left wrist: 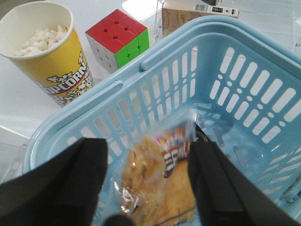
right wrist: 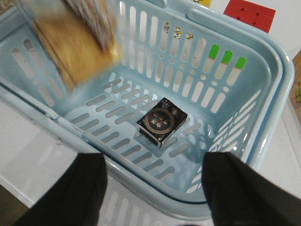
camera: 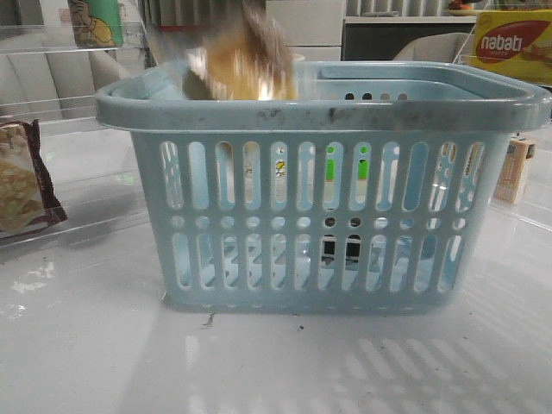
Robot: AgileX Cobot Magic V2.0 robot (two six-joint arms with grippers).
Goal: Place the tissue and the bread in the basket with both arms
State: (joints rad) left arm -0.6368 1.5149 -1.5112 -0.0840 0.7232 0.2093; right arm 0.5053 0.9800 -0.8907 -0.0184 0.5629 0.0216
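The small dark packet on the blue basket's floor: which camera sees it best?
The right wrist view: the small dark tissue packet lies unobstructed on the light-blue slotted plastic basket floor. The front view glimpses it through slots; the left wrist view doesn't clearly show it.

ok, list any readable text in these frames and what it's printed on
"nabati" – yellow box, behind the basket.
"POPCORN", first letter cut off by the rim – yellow popcorn cup.
Barcode digits on the carton: too small to read.
Print on the bread packet: blurred, unreadable.
Round emblem on the tissue: no legible words.
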